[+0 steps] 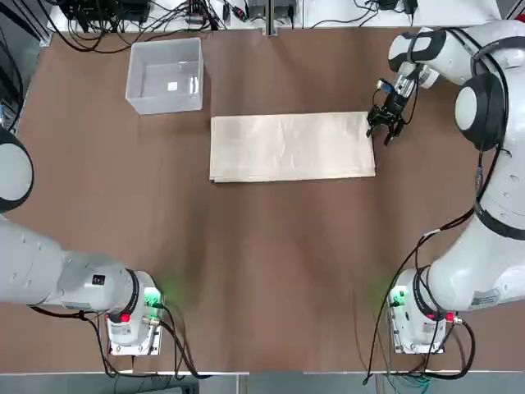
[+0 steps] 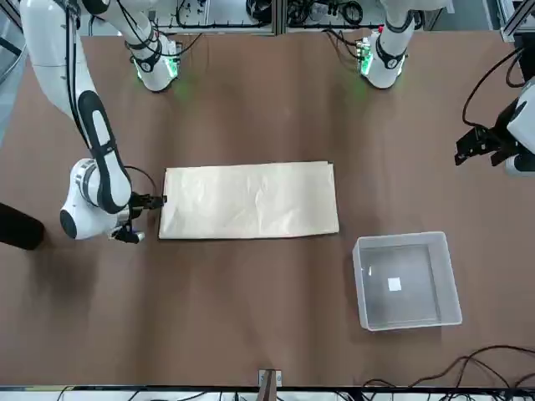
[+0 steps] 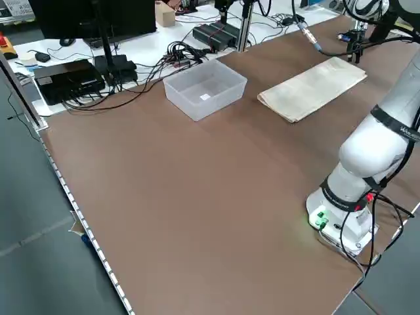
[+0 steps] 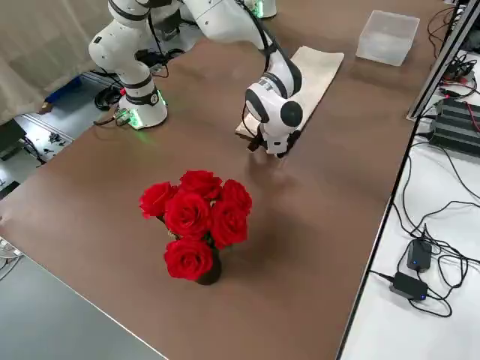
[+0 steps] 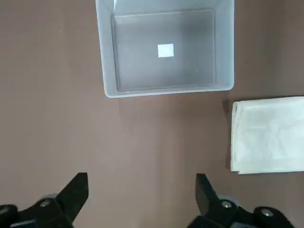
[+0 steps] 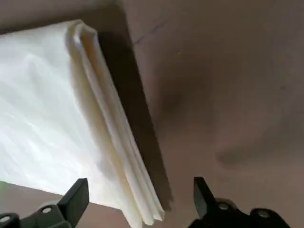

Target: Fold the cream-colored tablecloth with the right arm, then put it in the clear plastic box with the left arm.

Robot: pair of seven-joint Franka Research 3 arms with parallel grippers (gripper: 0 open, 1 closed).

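The right gripper (image 1: 385, 129), fingers spread and grasping nothing, is hovering just off the short end of the cream-colored tablecloth (image 1: 291, 146), seemingly lining up to pinch that layered edge, while the left gripper (image 5: 142, 199) is hanging open above the bare table beside the clear plastic box (image 1: 165, 75).
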